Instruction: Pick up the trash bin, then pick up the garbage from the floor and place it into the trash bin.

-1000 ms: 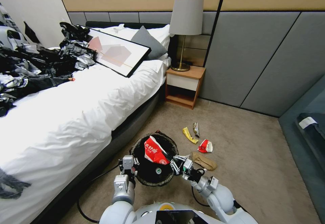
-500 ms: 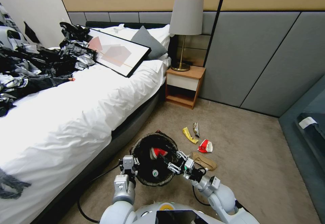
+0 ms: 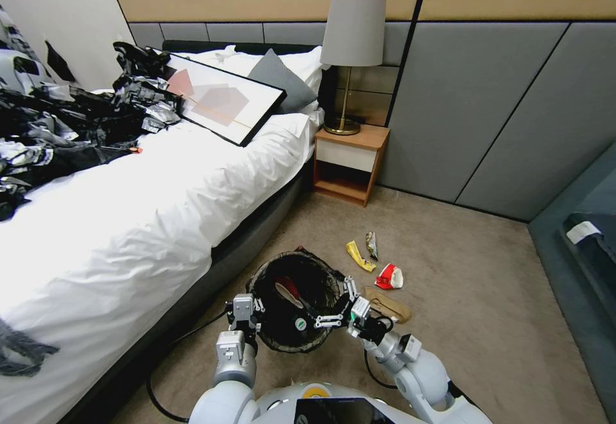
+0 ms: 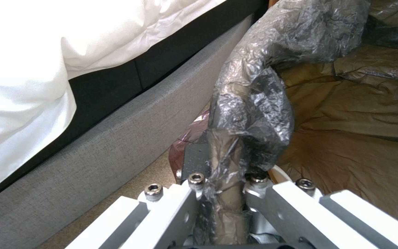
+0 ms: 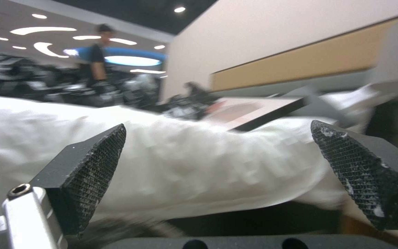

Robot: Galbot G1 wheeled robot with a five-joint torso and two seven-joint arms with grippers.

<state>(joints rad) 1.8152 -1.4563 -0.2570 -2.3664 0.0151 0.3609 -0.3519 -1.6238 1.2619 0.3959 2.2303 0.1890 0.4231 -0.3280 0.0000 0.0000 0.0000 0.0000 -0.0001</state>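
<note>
The trash bin (image 3: 307, 257), lined with a crinkly black bag, hangs just above the carpet beside the bed. My left gripper (image 3: 244, 313) is shut on its near-left rim; the left wrist view shows the left gripper (image 4: 224, 180) clamped on the bag-covered rim (image 4: 249, 103). A red-and-white pack (image 3: 288, 290) lies inside the bin. My right gripper (image 3: 337, 302) stands open over the bin's right rim, its pads (image 5: 98, 169) wide apart and bare. On the floor to the right lie a yellow wrapper (image 3: 359, 256), a silvery wrapper (image 3: 371, 244), a red-and-white pack (image 3: 389, 277) and a brown paper bag (image 3: 388, 306).
The bed (image 3: 147, 219) with its grey base (image 4: 116, 138) runs close along the bin's left side. A wooden nightstand (image 3: 350, 164) with a lamp (image 3: 353, 58) stands beyond. Open carpet (image 3: 475, 296) spreads to the right, up to a dark sofa edge (image 3: 587, 251).
The right gripper let go of the red-and-white pack, which dropped into the bin. Its fingers opened wide and drew slightly back to the right. The left gripper and bin stayed put.
</note>
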